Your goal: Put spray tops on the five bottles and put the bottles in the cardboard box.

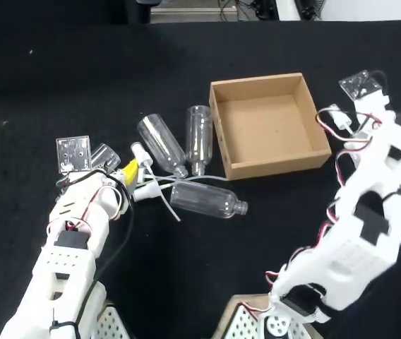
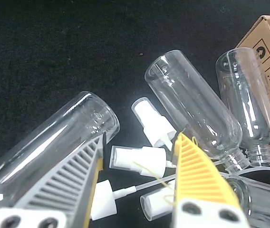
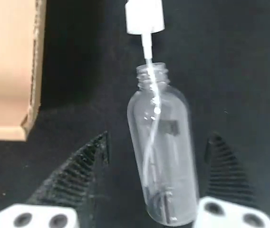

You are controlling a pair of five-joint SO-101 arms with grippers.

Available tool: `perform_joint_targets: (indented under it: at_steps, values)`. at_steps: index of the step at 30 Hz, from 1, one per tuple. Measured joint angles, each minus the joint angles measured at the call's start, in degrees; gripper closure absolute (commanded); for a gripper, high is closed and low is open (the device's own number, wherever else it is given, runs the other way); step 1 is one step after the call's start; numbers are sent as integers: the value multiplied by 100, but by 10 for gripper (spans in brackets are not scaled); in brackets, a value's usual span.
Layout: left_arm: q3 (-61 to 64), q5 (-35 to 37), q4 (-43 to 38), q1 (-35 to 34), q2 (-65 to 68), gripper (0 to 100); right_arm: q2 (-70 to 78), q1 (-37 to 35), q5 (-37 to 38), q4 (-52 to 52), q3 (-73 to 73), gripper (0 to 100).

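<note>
Bottles point(image 1: 207, 199) lie bare by the box point(image 1: 278, 164), and the box holds none yet.
Left gripper point(image 2: 140, 137) is open over a heap of tops point(image 2: 139, 159); I think it should pinch just one, by its fat head, not the thin tube. Right gripper point(image 3: 159, 138) is open around a bottle point(image 3: 161, 190) whose top point(image 3: 144, 16) sits half in; I think it needs a straight push in. Bottles crowd the box wall, so lift high there. The table point(image 1: 45, 85) past the heap has lots of room.

Bottles point(image 1: 162, 143) lie just left of the cardboard box point(image 1: 278, 164), spray tops point(image 1: 141, 153) at their left
</note>
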Motion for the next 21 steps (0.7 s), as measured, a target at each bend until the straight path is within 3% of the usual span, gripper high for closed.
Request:
perform_joint_targets:
  at_steps: [5,12,21]
  values:
    - [0,0,0,0,0,766,686,-18,70,563,-1257,670]
    - [0,0,0,0,0,766,1749,-18,976,1459,-2303,698]
    - [0,0,0,0,0,766,2804,123,1081,1591,-3341,715]
